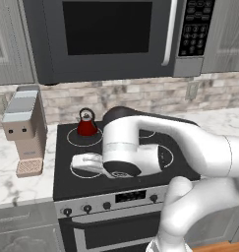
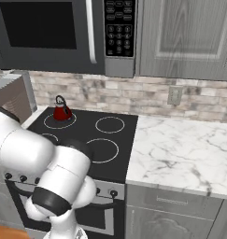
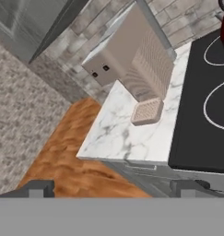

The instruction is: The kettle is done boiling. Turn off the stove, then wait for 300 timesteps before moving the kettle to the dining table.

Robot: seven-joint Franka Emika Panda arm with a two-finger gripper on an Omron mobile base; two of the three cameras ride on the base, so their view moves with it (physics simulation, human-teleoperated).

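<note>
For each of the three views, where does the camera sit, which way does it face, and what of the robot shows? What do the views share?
Left base view: behind the arm to its left, facing forward and down at the stove; white arm crosses from lower right.
Right base view: behind to its right, facing the stove and marble counter; arm rises lower left.
Hand view: on the hand, looking down past the open gripper at the coffee machine and wood floor.
Shared: both base views show the red kettle on the rear left burner and the microwave.

White rounded arm [image 1: 140,142] segments, dark joint bands, glossy plastic shells.
</note>
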